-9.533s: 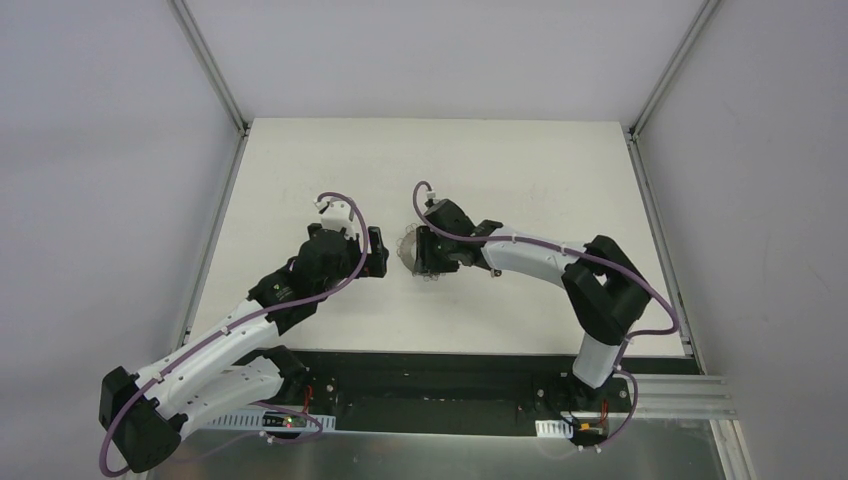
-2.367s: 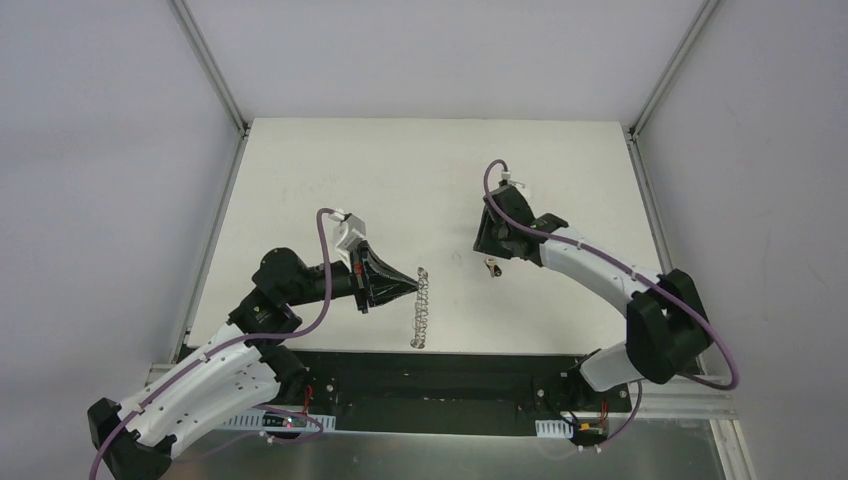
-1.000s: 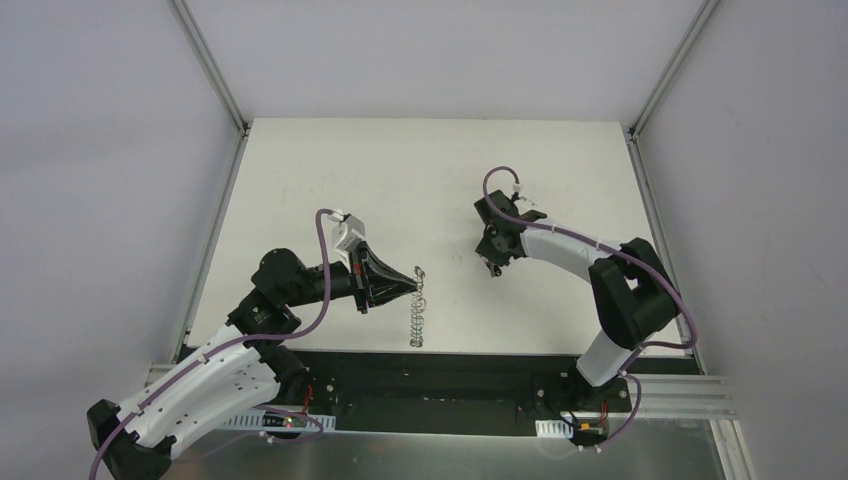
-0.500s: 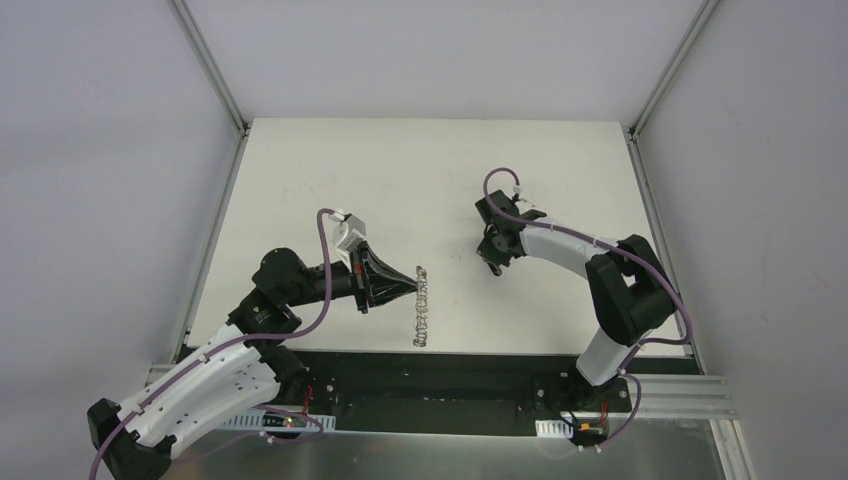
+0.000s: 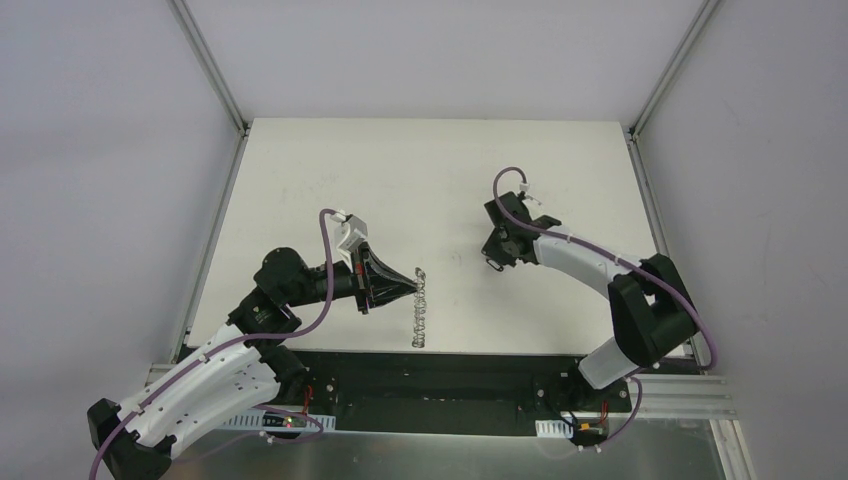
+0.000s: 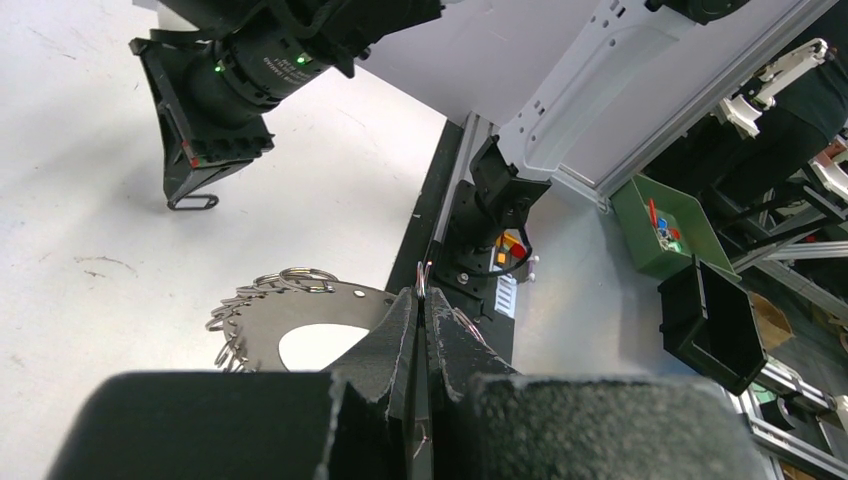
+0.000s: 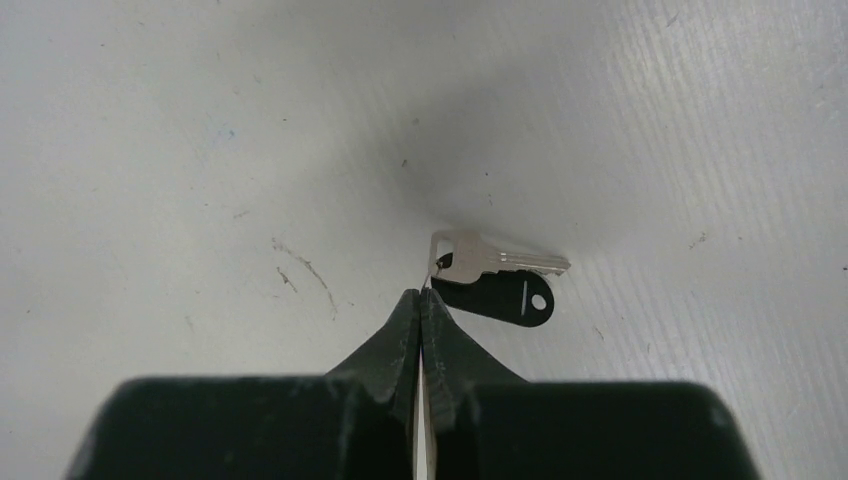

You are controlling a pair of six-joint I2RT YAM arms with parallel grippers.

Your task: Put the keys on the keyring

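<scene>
The keyring (image 5: 421, 312) is a silvery ring fringed with thin wire loops, and it hangs down from my left gripper (image 5: 412, 286) near the table's front edge. In the left wrist view the left gripper (image 6: 422, 295) is shut on one wire loop, with the keyring's grey plate (image 6: 325, 308) and its wide hole just to the left. The keys (image 7: 480, 253) are a silver key with a black tag (image 7: 500, 300) on a thin wire. My right gripper (image 7: 420, 293) is shut on that wire, over the white table. From above, the right gripper (image 5: 492, 262) partly covers them.
The white table (image 5: 400, 170) has walls on three sides. A black rail (image 5: 430, 372) runs along its near edge by the arm bases. Off the table, in the left wrist view, sit a green bin (image 6: 665, 225) and a black bin (image 6: 715, 320).
My right gripper has shut on the keys' wire, and its arm has swung its elbow out to the right. The left gripper has shut on the keyring, and its arm has moved up and sideways.
</scene>
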